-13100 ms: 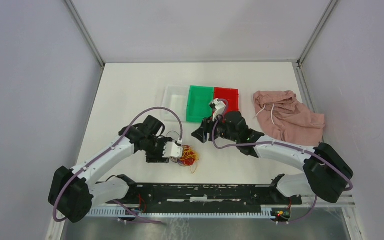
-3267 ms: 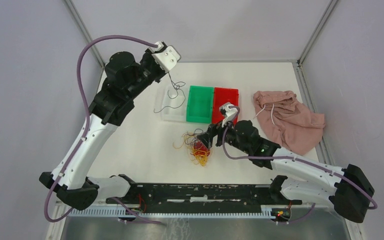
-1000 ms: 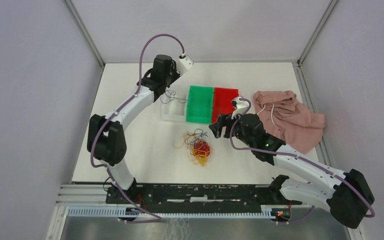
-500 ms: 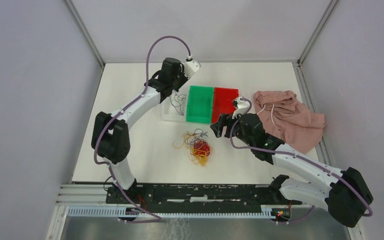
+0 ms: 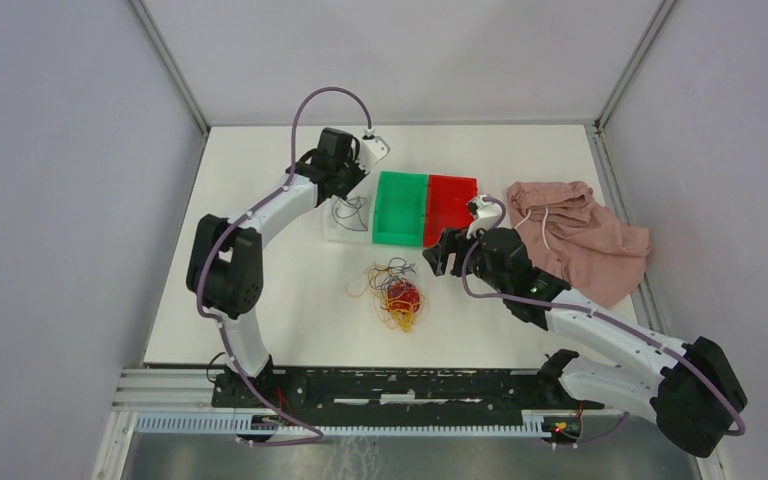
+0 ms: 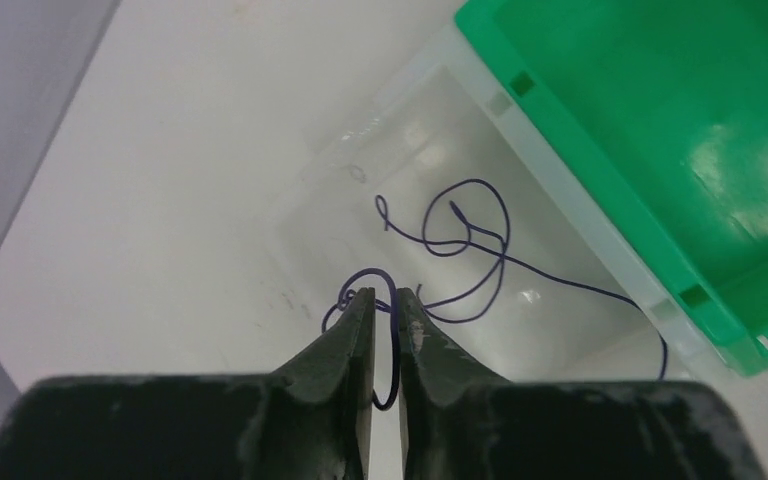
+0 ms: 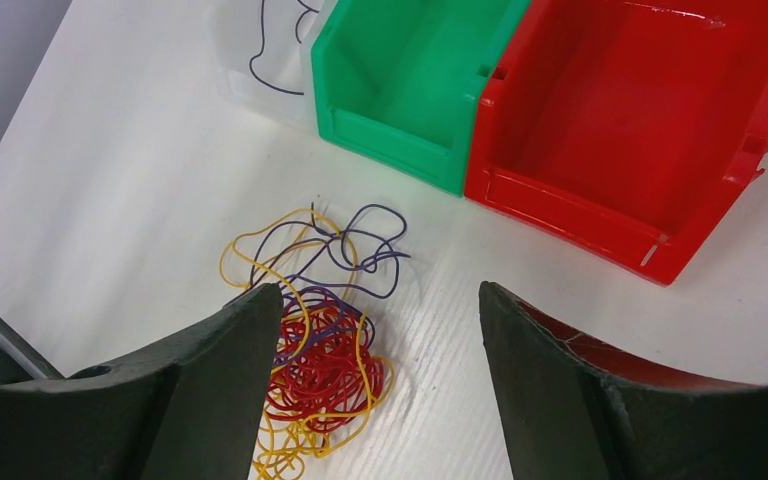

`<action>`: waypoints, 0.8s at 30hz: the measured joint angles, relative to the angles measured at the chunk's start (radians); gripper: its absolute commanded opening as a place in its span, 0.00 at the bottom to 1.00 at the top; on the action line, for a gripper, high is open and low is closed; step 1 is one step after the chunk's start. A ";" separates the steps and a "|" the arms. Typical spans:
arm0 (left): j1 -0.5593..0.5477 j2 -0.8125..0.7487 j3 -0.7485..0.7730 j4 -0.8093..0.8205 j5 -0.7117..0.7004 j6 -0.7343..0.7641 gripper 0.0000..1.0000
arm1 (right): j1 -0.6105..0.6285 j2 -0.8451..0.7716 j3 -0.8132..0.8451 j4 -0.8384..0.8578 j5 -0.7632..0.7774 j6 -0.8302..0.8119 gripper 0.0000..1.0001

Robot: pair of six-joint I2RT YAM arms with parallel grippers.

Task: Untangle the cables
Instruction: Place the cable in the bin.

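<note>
Bins: three in a row, sides touching, toward 12 o'clock on the table [image 5: 260, 260]; clear bin [image 5: 345, 237] at the 9 o'clock end, green bin [image 5: 400, 205] in the middle, red bin [image 5: 453, 198] at the 3 o'clock end.
Clear bin contents: one purple wire [image 6: 470, 240], looped on the floor.
Green bin contents: nothing in the part seen from the wrist views.
Red bin contents: nothing seen.
Left gripper [image 6: 380, 297]: low over the clear bin's 9 o'clock side, fingers pinched almost together, the purple wire's near loop running up between them, just opening to let go of that wire.
Right gripper [image 7: 380, 290]: fingers spread wide, nothing in them; it hangs over the table between the clump and the red bin.
Clump [image 5: 392, 295]: yellow, red and purple cables tangled at 6 o'clock of the green bin, apart from every bin.
Cloth [image 5: 580, 235]: pink, crumpled, at 3 o'clock of the red bin.
Change, left: 3.3 s ago the purple wire dangled from the raised gripper above the clear bin; now most of it lies inside.
Change, right: 3.3 s ago that gripper was down at the clump; now it is off it toward 2 o'clock.
Change, clump: 13.1 s ago it lay nearer 6 o'clock, beside the left gripper.
</note>
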 measured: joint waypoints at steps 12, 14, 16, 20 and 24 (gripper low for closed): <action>0.010 0.074 0.215 -0.277 0.205 -0.031 0.99 | -0.001 -0.015 0.000 -0.013 -0.002 0.005 0.78; 0.022 0.082 0.294 -0.316 0.235 -0.035 0.99 | -0.001 -0.015 0.000 -0.015 -0.003 0.005 0.77; 0.040 0.082 0.365 -0.339 0.261 -0.040 0.99 | -0.001 -0.015 0.000 -0.021 -0.006 0.005 0.77; 0.070 0.076 0.434 -0.372 0.311 -0.045 1.00 | -0.002 -0.015 0.000 -0.027 -0.016 0.005 0.79; 0.084 0.023 0.386 -0.469 0.427 -0.026 0.97 | -0.003 -0.010 0.000 -0.024 -0.069 0.003 0.79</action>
